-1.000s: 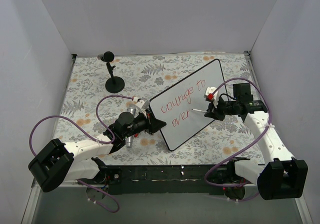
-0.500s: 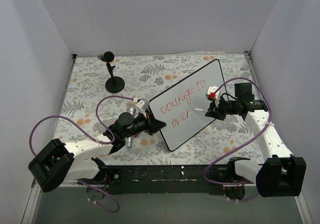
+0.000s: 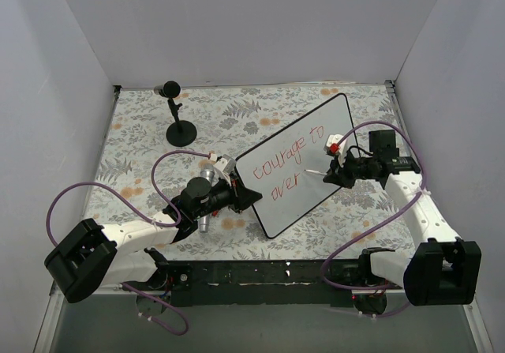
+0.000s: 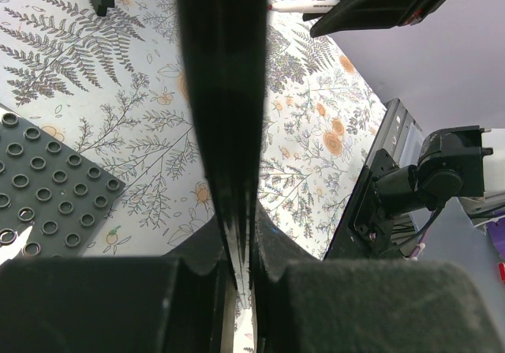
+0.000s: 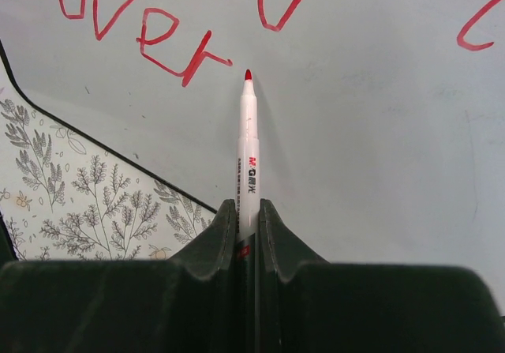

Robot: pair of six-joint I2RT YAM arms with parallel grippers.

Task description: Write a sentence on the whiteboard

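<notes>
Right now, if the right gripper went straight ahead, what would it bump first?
Probably the whiteboard: the marker held in the right gripper points its red tip straight at it, very close.

Whiteboard [image 4: 221,92]: edge-on in the left wrist view, face hidden, top cut off. Red writing [image 5: 170,49]: several letters cropped at the right wrist view's upper and right edges. Marker [image 5: 248,148]: rear end buried between the fingers of the right gripper [image 5: 247,208].
</notes>
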